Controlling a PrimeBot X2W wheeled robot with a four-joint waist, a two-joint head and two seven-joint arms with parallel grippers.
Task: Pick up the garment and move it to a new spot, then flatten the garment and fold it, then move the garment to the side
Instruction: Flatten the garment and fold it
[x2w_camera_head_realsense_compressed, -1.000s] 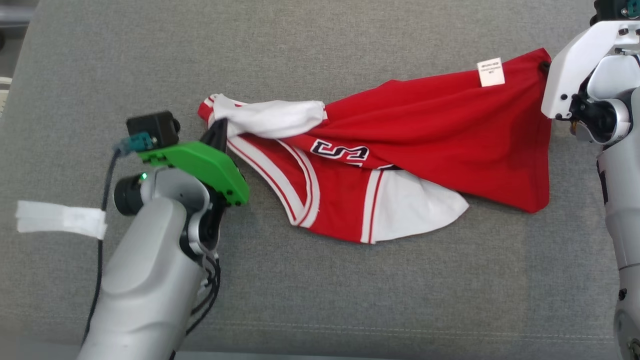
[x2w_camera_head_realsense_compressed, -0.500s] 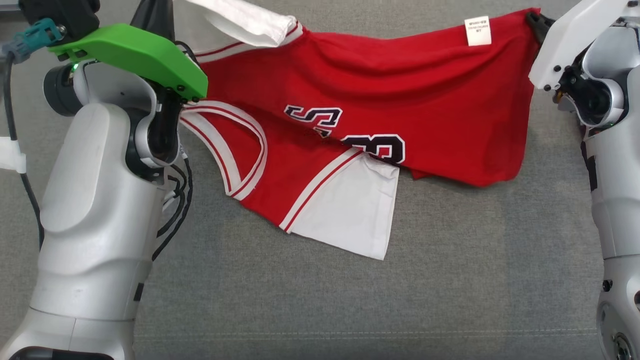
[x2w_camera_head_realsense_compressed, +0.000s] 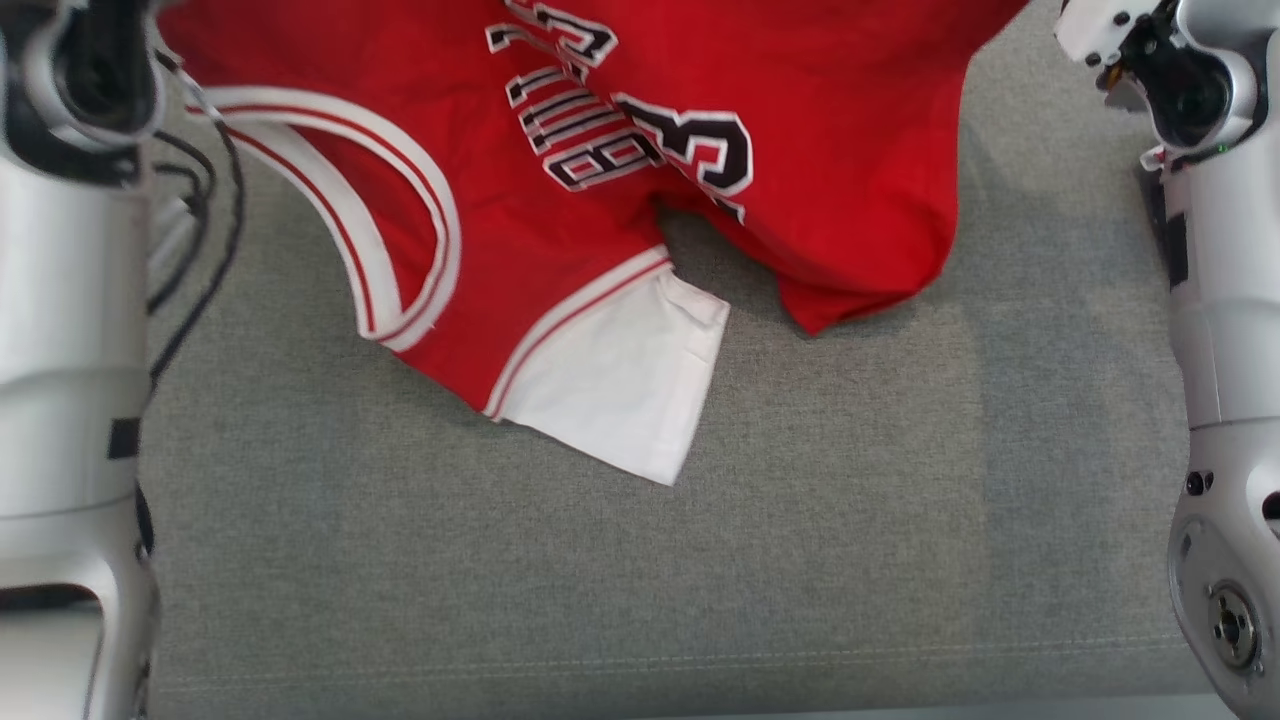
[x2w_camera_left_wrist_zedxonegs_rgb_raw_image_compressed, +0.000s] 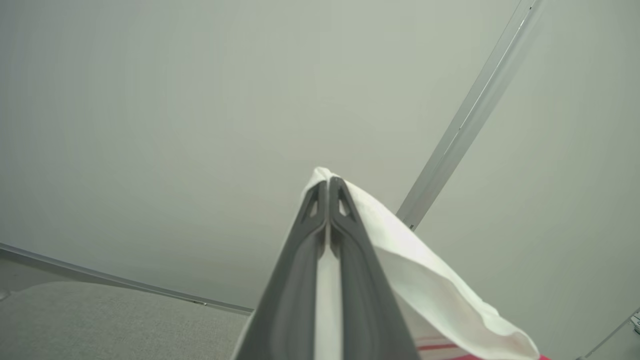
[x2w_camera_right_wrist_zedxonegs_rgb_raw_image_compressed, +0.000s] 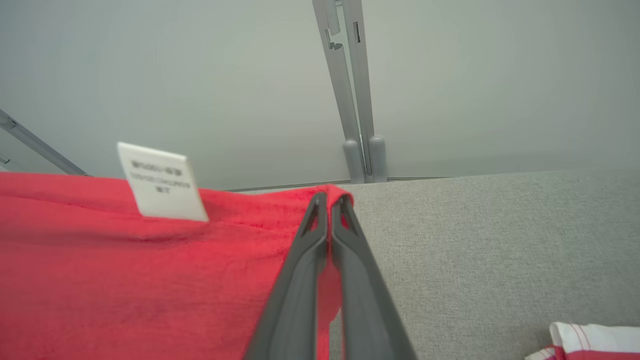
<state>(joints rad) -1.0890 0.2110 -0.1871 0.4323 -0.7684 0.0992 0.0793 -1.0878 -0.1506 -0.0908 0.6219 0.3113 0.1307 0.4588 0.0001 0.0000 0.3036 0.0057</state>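
Two grippers each hold one end of the red shirt (x2w_camera_head_realsense_compressed: 560, 250). The left gripper (x2w_camera_left_wrist_zedxonegs_rgb_raw_image_compressed: 328, 186) is pinched tight on a white bit of the shirt. That bit spills over its right finger and hangs down past it. The right gripper (x2w_camera_right_wrist_zedxonegs_rgb_raw_image_compressed: 329, 201) is pinched tight on a red corner. The rest of the red cloth spreads away to the left of its fingers, and a white tag (x2w_camera_right_wrist_zedxonegs_rgb_raw_image_compressed: 161, 182) stands up from the edge close to the tips.

The shirt hangs in the air between the two grippers. Its white sleeve (x2w_camera_head_realsense_compressed: 620, 400) and one red corner dip low over the grey cushion (x2w_camera_head_realsense_compressed: 800, 570). I cannot tell if they touch it.

Here is what could go wrong. Each gripper has only a small bit of cloth, right at its tips. If the arms pull too far apart, a corner could slip out and that side would drop. The low parts could also drag on the cushion and fold under, so the shirt would land bunched up, not flat.

The left arm (x2w_camera_head_realsense_compressed: 60, 330) and right arm (x2w_camera_head_realsense_compressed: 1220, 300) are lifted high and well apart, one on each side of the shirt. Both wrists are tipped so the fingers point out toward the pale wall (x2w_camera_left_wrist_zedxonegs_rgb_raw_image_compressed: 150, 100), with the cushion below them.
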